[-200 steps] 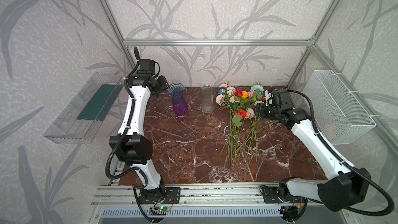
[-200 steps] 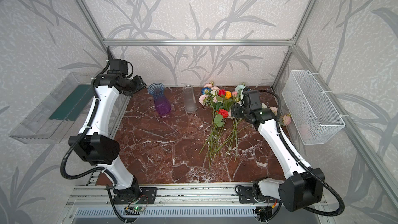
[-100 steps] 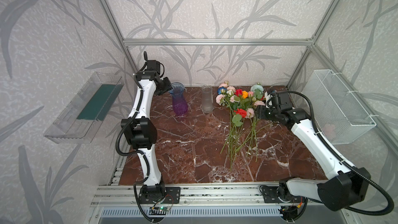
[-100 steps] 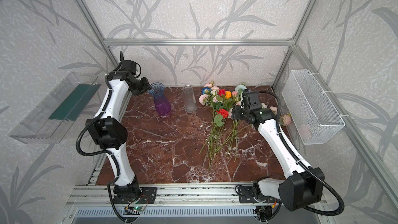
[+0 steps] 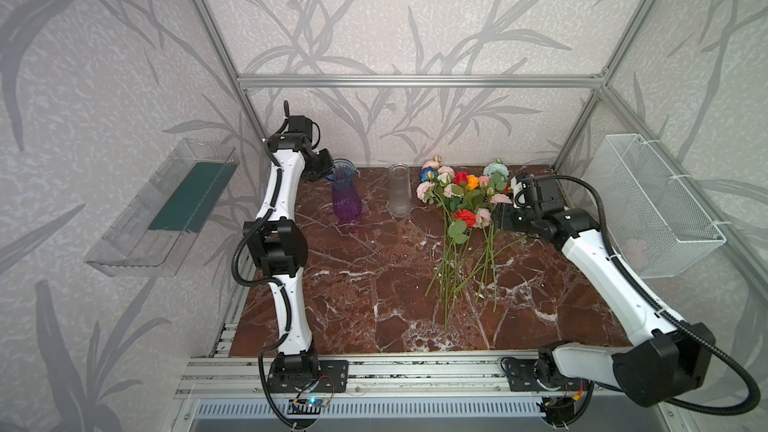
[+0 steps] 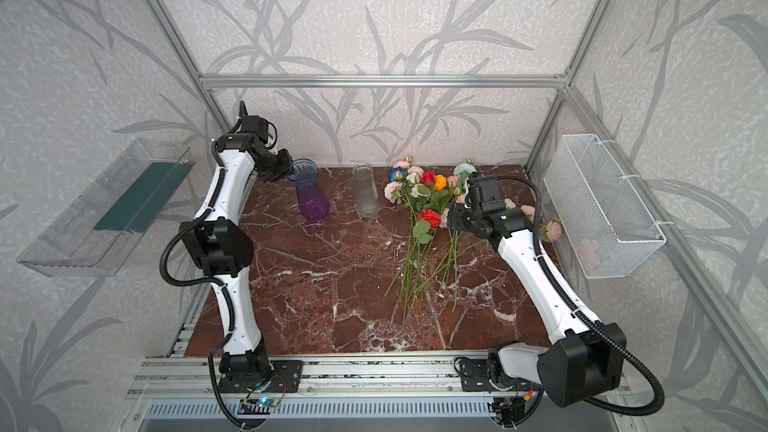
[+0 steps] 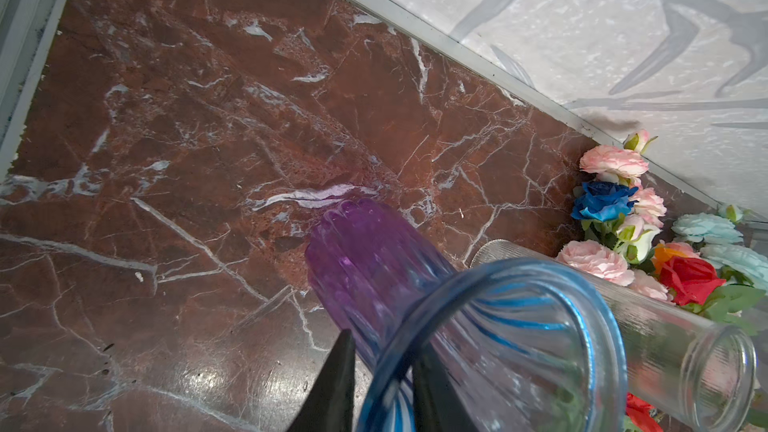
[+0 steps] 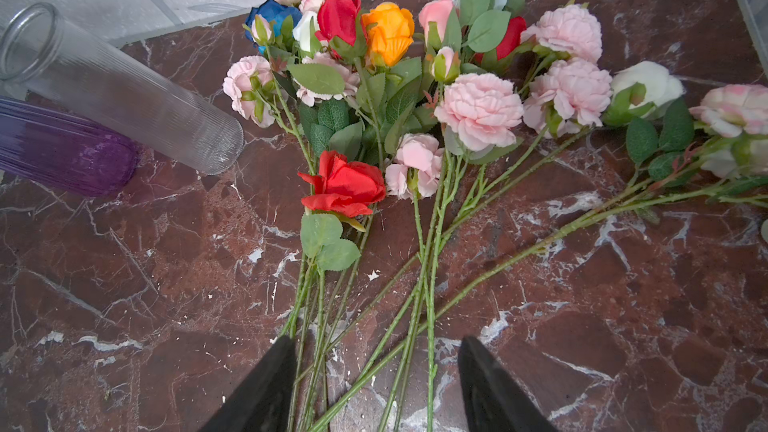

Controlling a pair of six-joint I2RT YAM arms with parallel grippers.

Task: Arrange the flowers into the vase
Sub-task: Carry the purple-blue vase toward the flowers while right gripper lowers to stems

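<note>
Flowers [image 5: 463,216]: lying flat on the desk's [image 5: 353,284] right half, heads toward back wall, stems toward front.
Purple vase [image 5: 347,201]: upright, back left; left pincer [image 7: 384,351] straddles rim, grip unclear.
Clear vase [image 5: 400,193]: upright beside it.
Right pincer [image 8: 374,388]: spread wide over stems.

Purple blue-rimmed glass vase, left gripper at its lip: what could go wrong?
Left gripper straddles only the thin rim of the purple blue-rimmed glass vase: it could tip or slip. The clear ribbed glass vase stands nearby; a swing may knock it. Right gripper, open over crossed flower stems, may grab several.
</note>
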